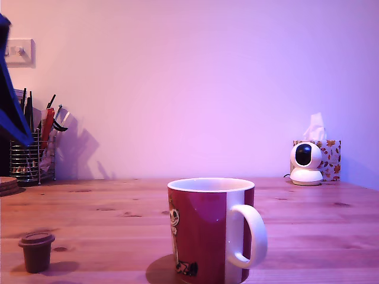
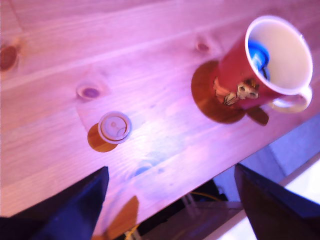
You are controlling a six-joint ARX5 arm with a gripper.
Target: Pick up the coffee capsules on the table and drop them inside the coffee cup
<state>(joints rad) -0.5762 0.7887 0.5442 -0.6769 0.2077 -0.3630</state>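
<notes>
Count: 1 brown capsule (image 1: 36,251) standing on tabletop (image 1: 118,219); 1 blue capsule (image 2: 260,54) inside mug (image 1: 210,231); 1 mug; 1 tissue box (image 1: 327,155); 1 small camera (image 1: 306,164).

Glossy ceramic cup (image 1: 207,228) (grainy wooden table (image 1: 106,219))

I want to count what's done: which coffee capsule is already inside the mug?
The blue capsule, sitting in the mug. The brown capsule stands on the table.
</notes>
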